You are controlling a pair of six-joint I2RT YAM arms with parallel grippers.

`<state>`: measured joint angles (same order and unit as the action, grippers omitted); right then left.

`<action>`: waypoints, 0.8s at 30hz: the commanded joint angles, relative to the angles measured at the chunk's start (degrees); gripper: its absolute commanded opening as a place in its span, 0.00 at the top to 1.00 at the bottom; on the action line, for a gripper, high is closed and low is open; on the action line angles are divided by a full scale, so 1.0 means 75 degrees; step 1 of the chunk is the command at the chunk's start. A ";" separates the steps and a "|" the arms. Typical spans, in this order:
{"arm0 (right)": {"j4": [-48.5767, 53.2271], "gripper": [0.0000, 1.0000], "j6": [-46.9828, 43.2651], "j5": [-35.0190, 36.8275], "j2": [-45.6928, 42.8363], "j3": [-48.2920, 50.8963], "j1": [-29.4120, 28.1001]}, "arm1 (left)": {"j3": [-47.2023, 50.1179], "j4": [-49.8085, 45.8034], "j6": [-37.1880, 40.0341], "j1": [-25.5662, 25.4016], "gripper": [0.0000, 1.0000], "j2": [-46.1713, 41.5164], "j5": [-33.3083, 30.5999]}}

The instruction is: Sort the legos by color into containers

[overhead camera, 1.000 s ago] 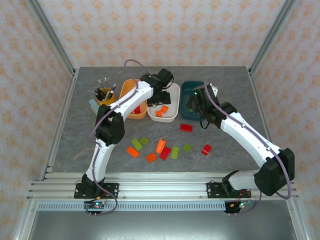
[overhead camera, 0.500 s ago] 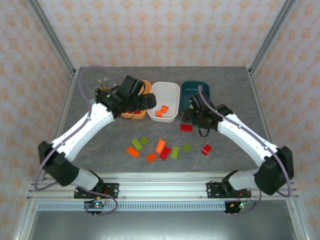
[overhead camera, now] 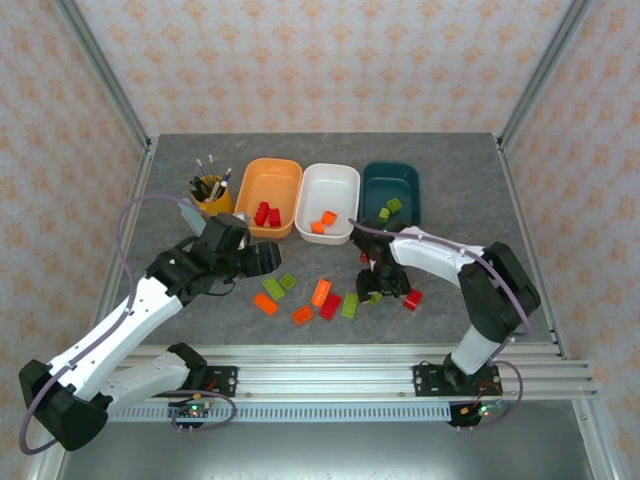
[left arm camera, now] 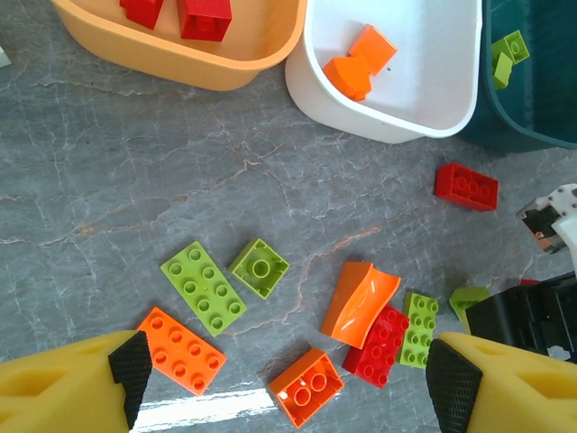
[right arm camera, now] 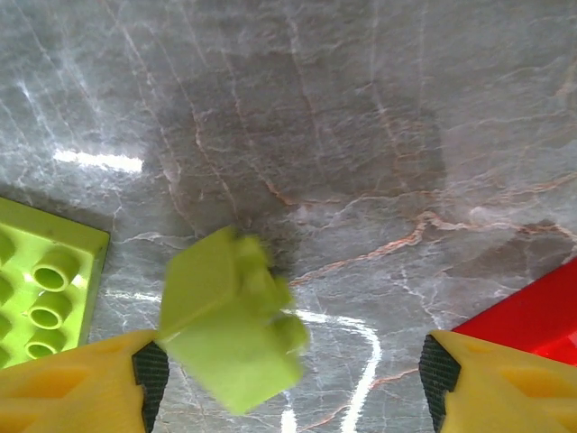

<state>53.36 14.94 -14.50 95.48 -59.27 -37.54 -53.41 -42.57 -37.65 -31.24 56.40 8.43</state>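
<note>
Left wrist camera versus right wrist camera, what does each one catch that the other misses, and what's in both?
Left wrist, not right: the orange tub with red bricks, the white tub with orange bricks, the teal tub and the left fingers. Right wrist, not left: the right fingers spread wide. Both: the grey table, a small green brick and a long green brick beside it.

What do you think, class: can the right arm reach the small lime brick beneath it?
Probably yes: the right gripper is open around the lime brick, which lies between its fingers with nothing on top.
</note>
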 commanded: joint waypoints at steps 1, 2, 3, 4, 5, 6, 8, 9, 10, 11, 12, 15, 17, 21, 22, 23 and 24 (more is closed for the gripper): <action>0.0283 0.28 -0.0338 0.0146 0.0280 -0.0232 -0.0046 | 0.0028 0.0140 -0.0136 -0.0029 0.17 0.0003 -0.0061; 0.0254 0.30 -0.0348 0.0153 0.0339 -0.0231 -0.0046 | 0.0021 0.0153 -0.0136 -0.0024 0.17 0.0003 -0.0079; 0.0211 0.32 -0.0359 0.0142 0.0382 -0.0219 -0.0046 | 0.0016 0.0167 -0.0136 -0.0029 0.17 0.0004 -0.0086; 0.0181 0.35 -0.0363 0.0149 0.0447 -0.0219 -0.0046 | 0.0006 0.0166 -0.0142 -0.0028 0.17 0.0014 -0.0091; 0.0146 0.36 -0.0375 0.0155 0.0487 -0.0236 -0.0046 | -0.0008 0.0179 -0.0145 -0.0028 0.17 0.0015 -0.0076; 0.0122 0.37 -0.0377 0.0174 0.0510 -0.0259 -0.0046 | -0.0007 0.0179 -0.0148 -0.0029 0.17 0.0015 -0.0072; 0.0065 0.39 -0.0366 0.0255 0.0545 -0.0312 -0.0048 | -0.0007 0.0179 -0.0171 -0.0027 0.17 0.0024 -0.0070; 0.0037 0.40 -0.0355 0.0277 0.0576 -0.0330 -0.0034 | -0.0001 0.0191 -0.0183 -0.0027 0.17 0.0021 -0.0069; -0.0006 0.42 -0.0344 0.0251 0.0610 -0.0346 -0.0034 | 0.0000 0.0200 -0.0195 -0.0027 0.17 0.0034 -0.0063; -0.0072 0.45 -0.0319 0.0192 0.0659 -0.0348 -0.0034 | -0.0005 0.0203 -0.0207 -0.0023 0.17 0.0038 -0.0068; -0.0121 0.47 -0.0292 0.0117 0.0703 -0.0333 -0.0034 | -0.0004 0.0214 -0.0218 -0.0020 0.17 0.0044 -0.0068; -0.0301 0.56 -0.0160 -0.0057 0.0769 -0.0281 -0.0034 | -0.0034 0.0232 -0.0242 -0.0028 0.17 0.0073 -0.0062; -0.0419 0.63 -0.0079 -0.0056 0.0740 -0.0243 -0.0034 | -0.0050 0.0250 -0.0253 -0.0028 0.17 0.0107 -0.0040; -0.0456 0.77 0.0002 0.0035 0.0634 -0.0288 -0.0034 | 0.0013 0.0312 -0.0254 -0.0028 0.17 0.0117 0.0078; -0.0415 0.80 0.0047 0.0128 0.0519 -0.0327 -0.0033 | 0.0030 0.0362 -0.0254 -0.0029 0.17 0.0107 0.0126; -0.0331 0.82 0.0094 0.0258 0.0357 -0.0412 -0.0034 | 0.0042 0.0447 -0.0262 -0.0041 0.17 0.0080 0.0201; -0.0240 0.83 0.0126 0.0395 0.0177 -0.0516 -0.0022 | 0.0021 0.0517 -0.0265 -0.0052 0.18 0.0073 0.0260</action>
<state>50.98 14.90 -14.72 100.16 -60.86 -37.74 -53.41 -41.08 -39.16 -31.27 57.25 9.13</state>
